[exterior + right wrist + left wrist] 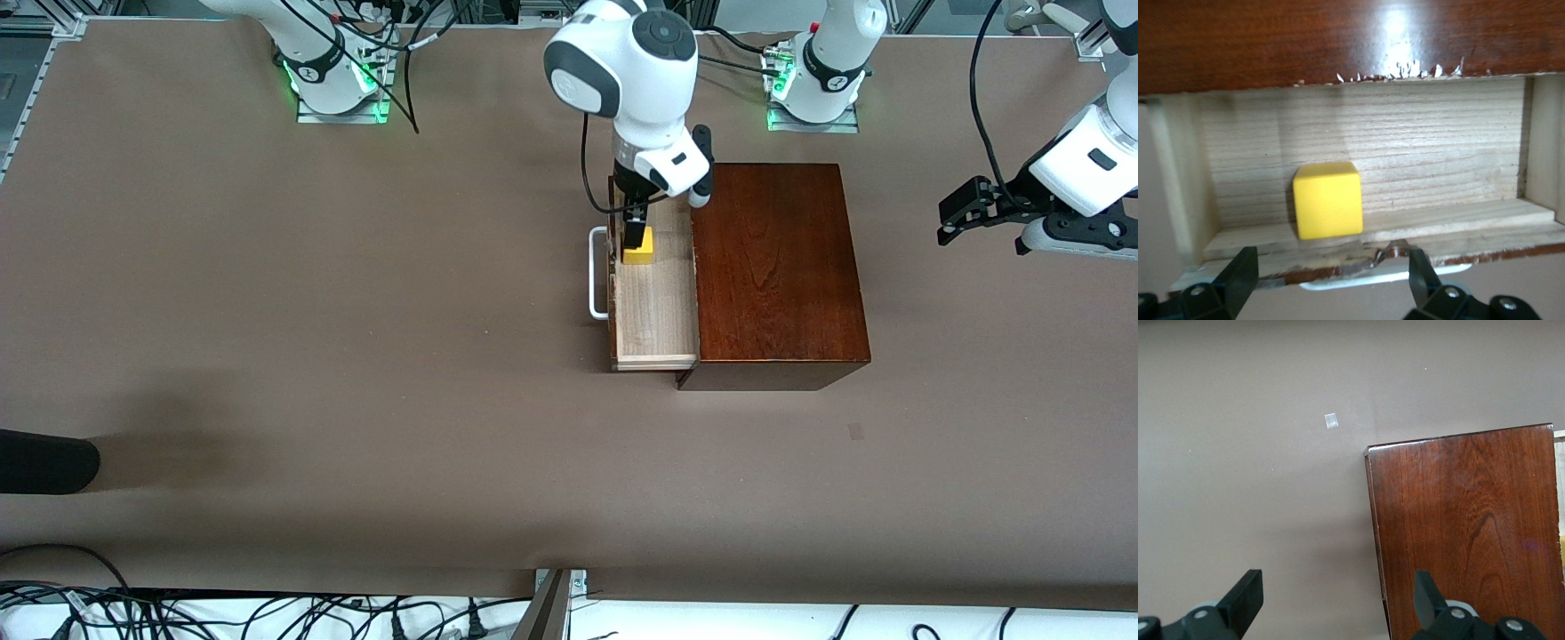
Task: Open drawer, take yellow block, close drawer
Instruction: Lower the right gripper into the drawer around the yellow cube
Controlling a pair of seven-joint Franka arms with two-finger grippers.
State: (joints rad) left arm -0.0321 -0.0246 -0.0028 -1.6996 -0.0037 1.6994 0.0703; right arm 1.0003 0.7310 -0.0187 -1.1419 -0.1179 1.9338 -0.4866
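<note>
Tabletop (356,356): a brown surface is carrying the wooden box toward the left arm's end; a small pale square mark (1331,421) is lying on it near the box's corner.

White loop handle (597,272): it is sticking out from the drawer's dark front, on the side facing the right arm's end of the tabletop.

Drawer (656,311): it is standing pulled out of the box, its pale wood floor showing. In the right wrist view the floor (1405,153) is lying bare around the cube, and the dark front edge is looking chipped and splintered.

Yellow block (637,246): it is sitting on the drawer floor, in the part of the tray farther from the front camera and close to the handle-side front wall. In the right wrist view (1328,200) it is resting flat and upright.

Right gripper (635,233): it is hanging straight down over the drawer, right above the cube. Its jaws are standing apart, wider than the cube, and are touching nothing (1328,280).

Wooden box (773,267): the dark reddish-brown polished top is lying beside the drawer; its grain is showing clearly in the left wrist view (1471,533).

Left gripper (965,210): it is waiting in the air over bare tabletop at the left arm's end, clear of the box. Its jaws are spread wide and empty (1338,600).
</note>
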